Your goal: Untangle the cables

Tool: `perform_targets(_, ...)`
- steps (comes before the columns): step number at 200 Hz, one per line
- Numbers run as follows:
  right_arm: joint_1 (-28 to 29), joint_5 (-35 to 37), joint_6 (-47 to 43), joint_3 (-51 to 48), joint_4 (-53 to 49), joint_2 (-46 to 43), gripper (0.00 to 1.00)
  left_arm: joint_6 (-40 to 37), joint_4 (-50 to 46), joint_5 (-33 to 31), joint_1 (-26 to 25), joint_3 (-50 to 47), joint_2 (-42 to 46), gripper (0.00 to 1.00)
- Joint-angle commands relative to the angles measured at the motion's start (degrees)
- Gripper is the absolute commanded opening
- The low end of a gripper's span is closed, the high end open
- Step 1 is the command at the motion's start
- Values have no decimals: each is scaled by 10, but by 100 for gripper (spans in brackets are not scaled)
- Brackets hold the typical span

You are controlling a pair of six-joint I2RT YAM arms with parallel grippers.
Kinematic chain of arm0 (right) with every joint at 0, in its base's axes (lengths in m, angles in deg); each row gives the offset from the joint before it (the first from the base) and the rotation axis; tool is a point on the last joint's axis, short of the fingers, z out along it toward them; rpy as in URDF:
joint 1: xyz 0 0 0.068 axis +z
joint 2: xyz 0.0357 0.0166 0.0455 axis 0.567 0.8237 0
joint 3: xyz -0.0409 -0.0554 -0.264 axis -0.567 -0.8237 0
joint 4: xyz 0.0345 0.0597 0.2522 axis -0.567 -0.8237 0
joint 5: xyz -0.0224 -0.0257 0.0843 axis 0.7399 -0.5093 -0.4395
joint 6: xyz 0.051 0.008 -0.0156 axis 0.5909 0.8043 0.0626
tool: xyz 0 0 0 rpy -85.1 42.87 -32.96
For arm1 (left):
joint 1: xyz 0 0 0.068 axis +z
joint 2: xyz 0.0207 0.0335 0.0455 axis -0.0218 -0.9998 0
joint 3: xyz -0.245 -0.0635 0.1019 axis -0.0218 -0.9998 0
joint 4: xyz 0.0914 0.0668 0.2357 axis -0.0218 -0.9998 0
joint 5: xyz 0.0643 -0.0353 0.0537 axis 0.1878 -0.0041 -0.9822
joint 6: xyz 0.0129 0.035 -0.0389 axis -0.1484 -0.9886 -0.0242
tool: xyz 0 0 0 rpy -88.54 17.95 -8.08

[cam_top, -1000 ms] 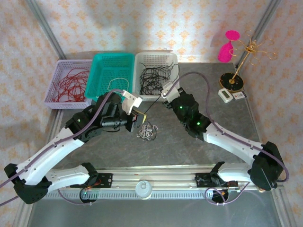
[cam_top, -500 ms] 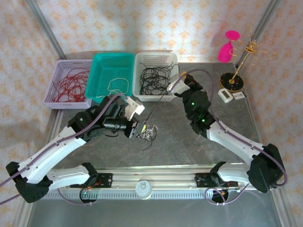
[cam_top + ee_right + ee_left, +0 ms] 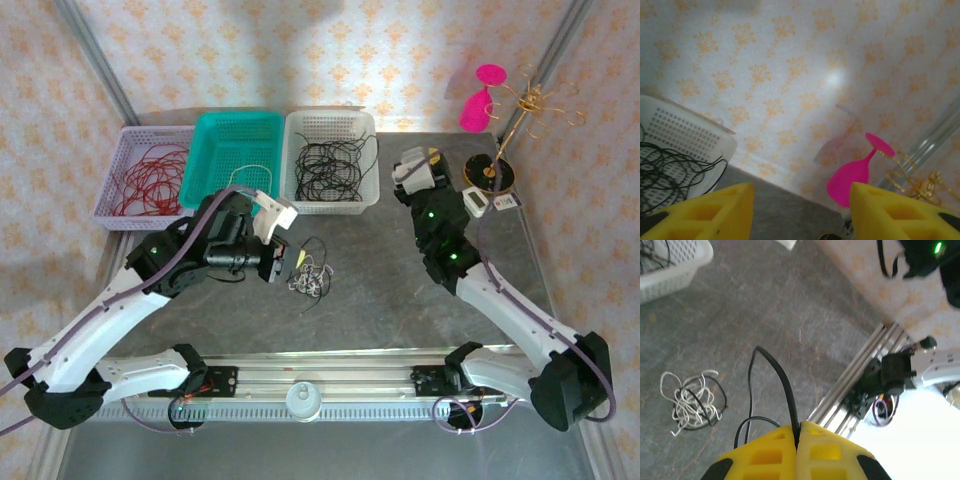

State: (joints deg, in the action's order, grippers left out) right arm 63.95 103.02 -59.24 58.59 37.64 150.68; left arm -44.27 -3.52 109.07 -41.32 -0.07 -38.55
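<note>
Left fingers [image 3: 771,456] pressed together, right fingers [image 3: 715,210] spread apart

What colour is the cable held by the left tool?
Black; the cable shows best in the left wrist view.

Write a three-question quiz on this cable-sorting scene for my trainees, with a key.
1. True or false: the right gripper is closed on a cable.
2. The basket holding the red cables is: A lilac; B teal; C white.
3. Fill in: the cable clamped in the left gripper is ____ in colour.

Key: 1 false, it is open with nothing between its fingers; 2 A; 3 black.
</note>
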Motion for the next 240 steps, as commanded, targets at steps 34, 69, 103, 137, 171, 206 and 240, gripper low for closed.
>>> perform_targets(34,-1,-162,398,-64,-107,-139,54,51,64,-91,20,94,-55,0)
perform_targets(69,-1,-284,548,-123,-127,-212,54,47,113,-122,35,118,-103,0)
perform_targets(103,0,-327,638,-205,-140,-287,54,30,173,-187,63,141,-148,0)
perform_targets(137,0,-331,678,-238,-186,-315,51,30,273,-152,106,159,-208,0)
perform_targets(171,0,-322,669,-227,-230,-308,49,32,370,-145,162,184,-309,0)
perform_targets(206,0,-335,668,-207,-270,-294,48,35,444,-128,196,252,-437,0)
perform_targets(240,0,-338,680,-213,-312,-286,47,53,458,-129,197,325,-573,0)
